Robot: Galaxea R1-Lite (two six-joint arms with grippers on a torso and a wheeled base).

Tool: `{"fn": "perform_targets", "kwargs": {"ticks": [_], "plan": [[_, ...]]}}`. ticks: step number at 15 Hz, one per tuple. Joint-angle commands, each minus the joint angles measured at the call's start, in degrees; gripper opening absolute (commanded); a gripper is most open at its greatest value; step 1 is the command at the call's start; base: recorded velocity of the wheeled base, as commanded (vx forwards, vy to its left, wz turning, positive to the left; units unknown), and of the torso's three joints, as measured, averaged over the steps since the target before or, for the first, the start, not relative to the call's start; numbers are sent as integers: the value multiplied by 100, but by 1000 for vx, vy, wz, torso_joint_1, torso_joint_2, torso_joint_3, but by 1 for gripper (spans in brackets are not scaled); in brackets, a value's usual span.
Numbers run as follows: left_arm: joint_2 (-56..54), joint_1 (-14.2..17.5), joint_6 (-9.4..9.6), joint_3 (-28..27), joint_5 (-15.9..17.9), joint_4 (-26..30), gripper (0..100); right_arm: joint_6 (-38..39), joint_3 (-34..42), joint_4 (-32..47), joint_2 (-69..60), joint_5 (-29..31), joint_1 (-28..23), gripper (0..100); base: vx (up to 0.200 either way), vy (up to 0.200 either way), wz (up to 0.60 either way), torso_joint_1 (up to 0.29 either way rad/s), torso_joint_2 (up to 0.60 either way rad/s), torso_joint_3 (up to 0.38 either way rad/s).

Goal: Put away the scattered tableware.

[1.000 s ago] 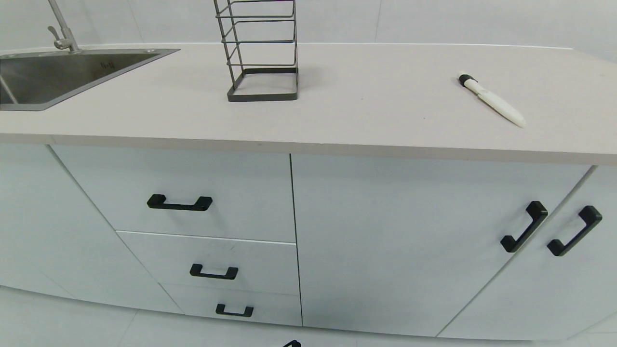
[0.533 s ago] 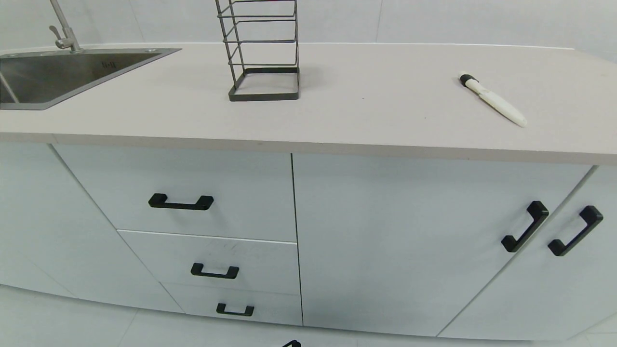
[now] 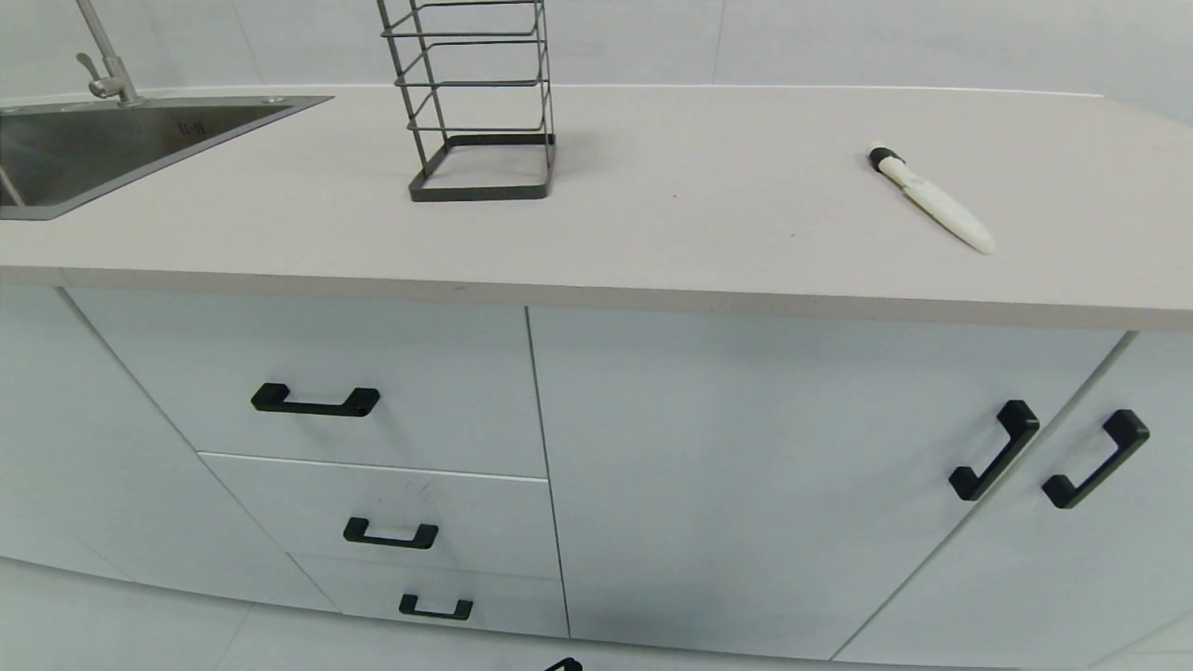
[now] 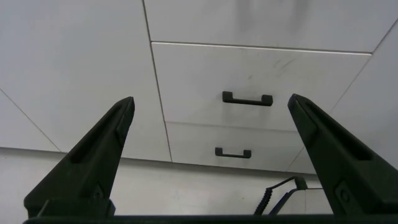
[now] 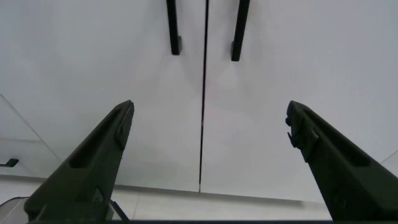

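— Where's the tableware?
— The white utensil (image 3: 932,198) lies on the counter (image 3: 708,233), well right of the wire rack (image 3: 475,102).
— And the grippers?
— Left gripper (image 4: 211,102) and right gripper (image 5: 209,107) both gape, empty (down below the rack, facing the cabinet fronts (image 3: 746,466)).

Left pincer (image 4: 211,99), right pincer (image 5: 209,106), both apparently agape

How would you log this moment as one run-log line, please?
left gripper: open, facing drawers | right gripper: open, facing cabinet doors | white-handled utensil: lying on counter | wire rack: upright on counter
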State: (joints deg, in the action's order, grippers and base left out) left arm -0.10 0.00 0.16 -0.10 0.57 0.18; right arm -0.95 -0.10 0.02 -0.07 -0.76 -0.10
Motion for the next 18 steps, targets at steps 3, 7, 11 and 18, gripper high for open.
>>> {"fn": "perform_targets", "kwargs": {"ticks": [3,7,11,18], "plan": [[10,0,2,1,-5,-1,100,-2,1,-2,7,-12,1,100,0,0,0,0,0,0],[10,0,2,1,-5,-1,100,-2,1,-2,7,-12,1,100,0,0,-450,3,3,-1],[10,0,-7,1,-5,-1,100,-2,1,-2,7,-12,1,100,0,0,-150,2,-1,2],[10,0,-7,1,4,-1,100,-2,1,-2,7,-12,1,100,86,0,0,1,-1,2]]}}
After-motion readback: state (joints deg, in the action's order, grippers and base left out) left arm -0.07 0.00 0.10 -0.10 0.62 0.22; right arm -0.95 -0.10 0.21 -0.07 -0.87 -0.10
